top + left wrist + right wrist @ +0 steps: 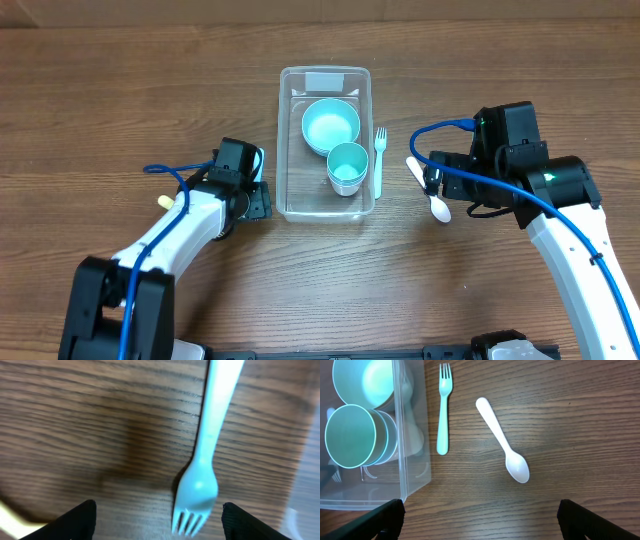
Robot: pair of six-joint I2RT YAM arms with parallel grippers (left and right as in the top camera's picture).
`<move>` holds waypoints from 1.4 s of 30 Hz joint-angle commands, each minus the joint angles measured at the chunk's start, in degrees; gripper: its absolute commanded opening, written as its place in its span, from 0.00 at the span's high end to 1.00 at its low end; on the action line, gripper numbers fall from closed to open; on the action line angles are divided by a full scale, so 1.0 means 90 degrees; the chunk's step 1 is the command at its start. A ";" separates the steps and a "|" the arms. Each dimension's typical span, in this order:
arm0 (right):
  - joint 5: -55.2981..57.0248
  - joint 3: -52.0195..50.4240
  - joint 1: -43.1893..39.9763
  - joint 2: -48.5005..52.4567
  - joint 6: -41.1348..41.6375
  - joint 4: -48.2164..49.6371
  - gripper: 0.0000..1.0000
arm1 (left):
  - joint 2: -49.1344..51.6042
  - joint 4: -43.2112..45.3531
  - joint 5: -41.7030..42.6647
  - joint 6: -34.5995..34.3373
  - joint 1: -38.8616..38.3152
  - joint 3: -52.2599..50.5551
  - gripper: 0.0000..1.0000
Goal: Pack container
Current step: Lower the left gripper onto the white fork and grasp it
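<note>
Brown wood-grain table (100, 90). The clear, round-cornered plastic container (284, 140) sits at centre, holding a glossy teal bowl (330, 125) and cup (347, 165). At its 3 o'clock lie a slim fork (380, 160), then a smooth white spoon (428, 190). Both grippers are spread apart: the right gripper (480, 522) over the spoon, the left gripper (161, 517), at 9 o'clock, over a second fork (202, 475). Pinching across the spoon's narrow handle would likely hold best.

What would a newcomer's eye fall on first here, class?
The clear container in the middle of the table, holding a turquoise bowl and a matching cup. Then the pale fork lying along its right wall and the white spoon on the bare wood just beyond.
</note>
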 commanded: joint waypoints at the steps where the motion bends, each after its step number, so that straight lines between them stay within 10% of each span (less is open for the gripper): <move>1: -0.0029 0.0015 -0.0012 -0.0051 0.0002 0.0041 0.00 | 0.0321 0.0131 -0.0061 0.0410 -0.0046 -0.0070 0.23; 6: -0.0029 0.0015 -0.0012 -0.0051 0.0002 0.0044 0.00 | 0.0423 0.0240 -0.0369 0.0617 -0.0044 -0.0070 0.25; 10: -0.0032 0.0015 -0.0012 -0.0051 0.0002 0.0044 0.00 | 0.0607 0.0287 -0.0418 0.0636 -0.0044 -0.0070 0.59; 21: -0.0029 0.0015 -0.0012 -0.0051 0.0002 0.0044 0.00 | 0.0617 0.0335 -0.0415 0.0631 -0.0041 -0.0068 0.96; 35: -0.0029 0.0015 -0.0012 -0.0051 0.0002 0.0044 0.00 | -0.0867 -0.0772 -0.0585 0.0476 -0.0046 0.1462 0.96; 42: -0.0029 0.0015 -0.0012 -0.0051 0.0002 0.0044 0.00 | -0.2115 -0.0673 -0.0289 0.1817 -0.0794 0.1462 0.96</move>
